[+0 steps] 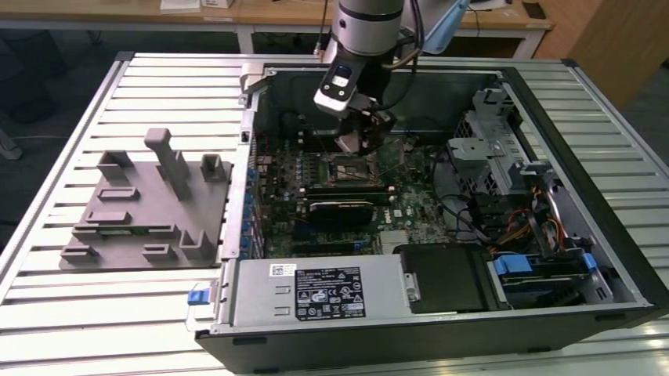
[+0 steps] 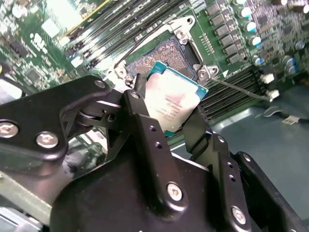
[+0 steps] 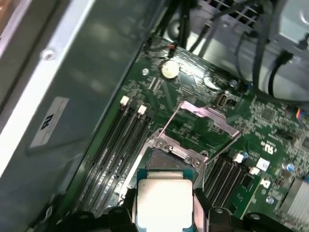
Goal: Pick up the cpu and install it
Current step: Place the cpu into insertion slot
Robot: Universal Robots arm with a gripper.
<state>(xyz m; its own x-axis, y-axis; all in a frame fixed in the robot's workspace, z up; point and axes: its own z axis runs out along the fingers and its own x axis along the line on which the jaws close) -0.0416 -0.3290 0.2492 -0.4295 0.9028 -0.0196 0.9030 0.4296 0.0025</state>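
Note:
The cpu is a flat square chip with a silver top and a thin green rim. My gripper is shut on it, one black finger on each of two opposite edges. The chip hangs tilted just above the open socket on the green motherboard. The socket's metal load plate is raised. In the exterior view my gripper hovers inside the computer case, right over the socket.
The open computer case lies on a slatted metal table. A grey holder block with upright posts sits at the exterior view's left. Memory slots flank the socket; cables and a drive cage lie to the right.

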